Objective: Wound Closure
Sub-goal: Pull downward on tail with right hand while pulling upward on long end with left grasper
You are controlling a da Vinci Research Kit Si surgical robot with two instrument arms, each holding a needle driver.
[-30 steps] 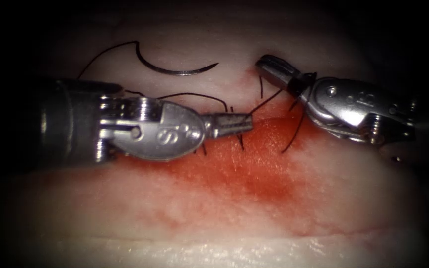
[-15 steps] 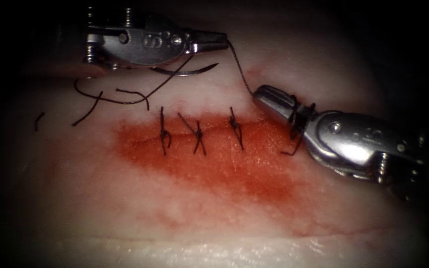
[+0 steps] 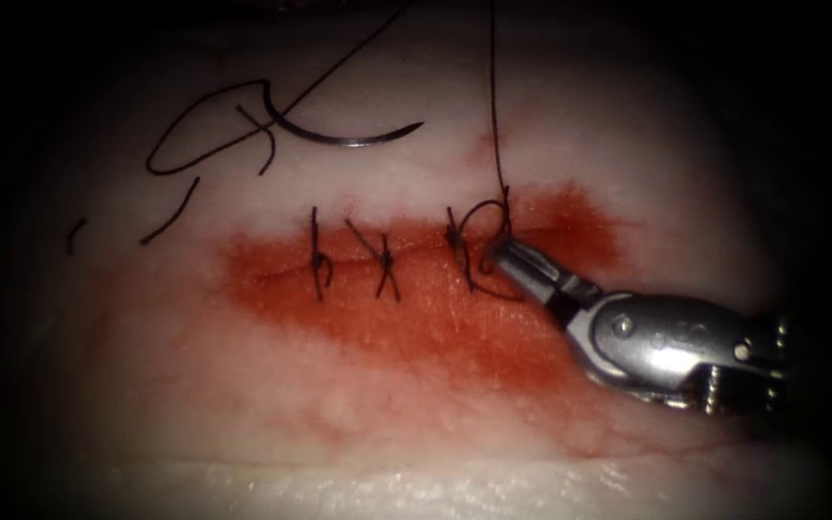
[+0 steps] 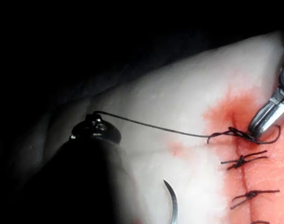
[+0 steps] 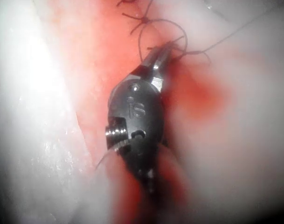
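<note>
The curved needle [image 3: 344, 138] lies free on the tissue [image 3: 628, 173] beyond the cut [image 3: 406, 279], toward its left end, held by neither tool. My right tool [image 3: 493, 254] reaches in from the lower right. Its jaws are shut on the thread at a loose loop [image 3: 483, 226] over the cut's right end, seen too in the right wrist view [image 5: 166, 48]. From the loop the thread [image 3: 495, 116] runs straight up and out of the picture. In the left wrist view my left tool [image 4: 94, 122] is shut on that thread [image 4: 151, 126], which stretches across to the loop [image 4: 230, 134].
Three tied stitches [image 3: 318, 258] [image 3: 384, 260] [image 3: 456, 246] cross the cut left of the loop. Red fluid [image 3: 455, 337] stains the tissue around them. Loose thread curls by the needle's tail [image 3: 204, 144], and cut ends of thread [image 3: 170, 223] lie at the far left.
My left tool has drawn the thread upward and left the endoscope view. My right tool moved down and left to the cut; the wraps around its jaws are gone and a loop sits there.
</note>
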